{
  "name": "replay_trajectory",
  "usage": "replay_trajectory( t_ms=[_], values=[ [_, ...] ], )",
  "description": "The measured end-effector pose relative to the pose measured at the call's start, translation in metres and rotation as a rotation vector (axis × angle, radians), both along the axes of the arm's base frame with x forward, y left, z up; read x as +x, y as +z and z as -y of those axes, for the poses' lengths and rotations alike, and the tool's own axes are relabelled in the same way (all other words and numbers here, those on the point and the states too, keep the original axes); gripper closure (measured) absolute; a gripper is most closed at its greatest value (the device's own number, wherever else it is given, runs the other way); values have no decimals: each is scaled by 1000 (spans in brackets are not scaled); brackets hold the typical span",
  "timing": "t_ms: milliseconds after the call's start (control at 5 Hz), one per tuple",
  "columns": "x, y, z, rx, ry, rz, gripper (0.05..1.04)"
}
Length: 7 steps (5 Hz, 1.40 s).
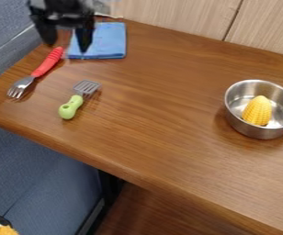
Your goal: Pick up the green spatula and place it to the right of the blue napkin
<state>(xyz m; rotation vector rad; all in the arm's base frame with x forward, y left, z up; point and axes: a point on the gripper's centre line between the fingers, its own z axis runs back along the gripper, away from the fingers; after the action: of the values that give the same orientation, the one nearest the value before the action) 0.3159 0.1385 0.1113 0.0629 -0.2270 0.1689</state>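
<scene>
At the upper left, the black gripper (pixel 64 43) hangs open over the table, its two fingers apart with nothing between them. One finger overlaps the left part of the blue napkin (pixel 110 41), which lies folded near the table's back edge. The green spatula (pixel 71 107) lies below the napkin and the gripper, its green handle toward the front edge and its grey slotted head pointing up and right. The gripper and the spatula are apart.
A fork with a red handle (pixel 48 63) lies left of the spatula, just below the gripper. A metal pot (pixel 258 131) holding a yellow corn cob (pixel 257 111) stands at the right. The wooden table's front edge (pixel 125 174) runs diagonally down to the right.
</scene>
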Motion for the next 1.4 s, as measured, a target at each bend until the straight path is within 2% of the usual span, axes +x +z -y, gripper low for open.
replay_trajectory(
  t_ms=[200, 400, 600, 800, 1000, 1200, 1400],
  values=[
    [-20, -17, 10, -20, -41, -47, 83],
    [-35, -38, 24, -74, -108, -81, 84],
    [-41, -59, 27, -98, -140, -119, 84],
    [-37, -64, 35, -88, -166, -119, 138],
    [-37, -71, 36, -10, -160, -140, 428],
    [-36, -72, 35, 27, -155, -135, 711],
    [-37, -71, 35, 24, -148, -138, 756]
  ],
)
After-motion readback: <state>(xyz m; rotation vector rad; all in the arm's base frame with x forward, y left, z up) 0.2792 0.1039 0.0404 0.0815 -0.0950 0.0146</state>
